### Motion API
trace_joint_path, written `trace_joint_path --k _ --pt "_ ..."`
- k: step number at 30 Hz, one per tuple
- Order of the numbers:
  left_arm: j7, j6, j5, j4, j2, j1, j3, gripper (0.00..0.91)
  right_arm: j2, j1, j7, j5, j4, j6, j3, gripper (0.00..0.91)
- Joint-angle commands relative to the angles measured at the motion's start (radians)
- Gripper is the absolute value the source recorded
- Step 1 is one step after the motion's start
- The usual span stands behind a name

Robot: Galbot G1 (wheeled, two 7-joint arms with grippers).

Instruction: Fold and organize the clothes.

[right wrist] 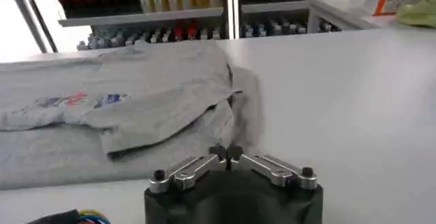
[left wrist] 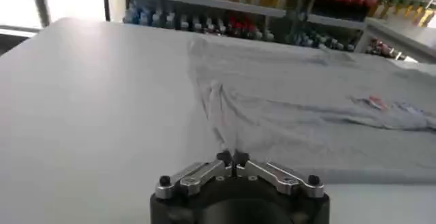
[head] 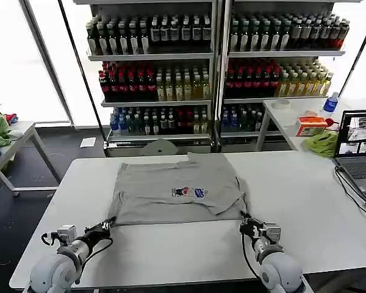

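I see one grey shirt (head: 177,189) lying flat on the white table (head: 305,207), chest print (head: 189,192) facing up, its sleeves partly folded in over the body; the shirt sits a little toward the far side of the table, with bare tabletop between its near hem and the table's front edge; my left gripper (head: 108,223) is at the shirt's near left corner, jaws pressed together, and in the left wrist view (left wrist: 231,157) the tips meet right at a raised ridge of fabric, though I cannot tell whether any cloth is caught between them; my right gripper (head: 245,223) is at the shirt's near right corner, jaws likewise closed tip to tip (right wrist: 225,153), just at the edge of the cloth; beyond the shirt, past the far edge of the table, stand shelves of bottles (head: 158,67); to the shirt's right, at the table's right edge, sits a laptop (head: 358,152).
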Motion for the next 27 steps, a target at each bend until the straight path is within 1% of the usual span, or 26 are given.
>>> trace_joint_path --k 1,5,11,13,17,19,22,27 --pt "0.0 0.002 0.013 -0.132 -0.009 0.133 -0.031 0.01 -0.046 -0.157 -0.025 0.01 0.131 0.007 0.053 0.0" --pt "0.005 0.003 0.072 -0.205 -0.048 0.201 -0.057 0.01 -0.069 -0.267 -0.031 0.006 0.204 0.008 0.079 0.0" --pt "0.026 0.003 0.135 -0.258 -0.125 0.295 -0.112 0.01 -0.099 -0.385 -0.034 -0.012 0.255 0.034 0.107 0.0" --pt "0.032 0.004 0.147 -0.277 -0.139 0.329 -0.13 0.01 -0.106 -0.42 -0.034 -0.013 0.272 0.039 0.122 0.0" --pt "0.048 0.004 0.173 -0.313 -0.16 0.382 -0.181 0.0 -0.087 -0.457 -0.034 -0.014 0.307 0.035 0.14 0.0" --pt "0.091 0.003 0.234 -0.342 -0.173 0.425 -0.218 0.0 -0.086 -0.467 -0.034 -0.017 0.317 0.032 0.142 0.0" --pt "0.12 0.003 0.272 -0.377 -0.186 0.471 -0.256 0.0 -0.085 -0.479 -0.04 -0.033 0.328 0.021 0.135 0.0" --pt "0.141 0.004 0.307 -0.397 -0.195 0.503 -0.274 0.01 -0.068 -0.483 -0.047 -0.066 0.337 0.005 0.122 0.0"
